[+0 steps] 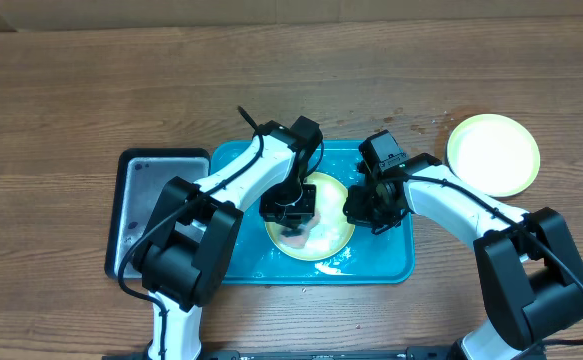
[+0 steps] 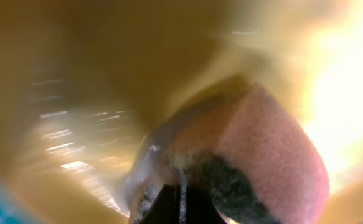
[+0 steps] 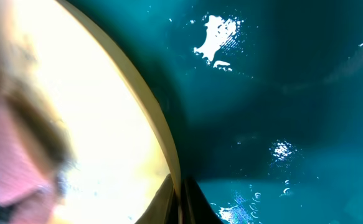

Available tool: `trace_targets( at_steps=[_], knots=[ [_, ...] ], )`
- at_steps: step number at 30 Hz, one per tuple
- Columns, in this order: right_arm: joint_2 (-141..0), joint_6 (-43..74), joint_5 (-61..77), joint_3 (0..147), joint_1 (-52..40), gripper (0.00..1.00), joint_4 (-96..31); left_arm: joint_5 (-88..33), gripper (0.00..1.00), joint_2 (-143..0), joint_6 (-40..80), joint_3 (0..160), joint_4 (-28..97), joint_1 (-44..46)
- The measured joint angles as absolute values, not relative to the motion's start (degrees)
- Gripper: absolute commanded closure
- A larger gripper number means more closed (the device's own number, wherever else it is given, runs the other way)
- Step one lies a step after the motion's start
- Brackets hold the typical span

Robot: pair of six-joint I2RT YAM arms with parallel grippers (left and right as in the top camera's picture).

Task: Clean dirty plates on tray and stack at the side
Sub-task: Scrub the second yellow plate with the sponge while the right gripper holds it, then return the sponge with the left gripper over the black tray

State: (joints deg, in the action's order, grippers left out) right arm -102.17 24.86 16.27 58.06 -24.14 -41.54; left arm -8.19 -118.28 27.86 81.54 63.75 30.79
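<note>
The left gripper (image 2: 178,208) is pinched narrow on a pink sponge (image 2: 268,155) with a dark smudge; the sponge juts ahead of the fingertips, pressed on a wet yellow-green plate (image 1: 326,240); the right gripper (image 3: 180,199) is narrow too, nipping that plate's rim at its right edge; the plate lies in the tray (image 1: 391,265), whose wet floor spreads right of the right fingers; farther right, on the table (image 1: 71,90), sits a second plate (image 1: 493,153) — pale, off the tray; left of the left arm, a black tray (image 1: 141,200) — just beside the tray.
</note>
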Motion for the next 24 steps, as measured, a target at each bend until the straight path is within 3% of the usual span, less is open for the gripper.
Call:
trace_targets(
  at_steps=[11,17,24],
  knots=[
    [-102.2,25.5,17.6,58.1,-24.5,0.96,-41.1,8.3,0.96,-119.3,34.1,87.0,68.2,31.0],
    [-102.2,25.6,16.7,58.1,-24.0,0.96,-41.4,5.4,0.96,-120.2,31.4,98.3,72.2,30.8],
    [-102.2,24.1,16.3,58.1,-24.0,0.96,-41.4,2.5,0.96,-120.2,31.0,109.5,85.8,30.0]
  ],
)
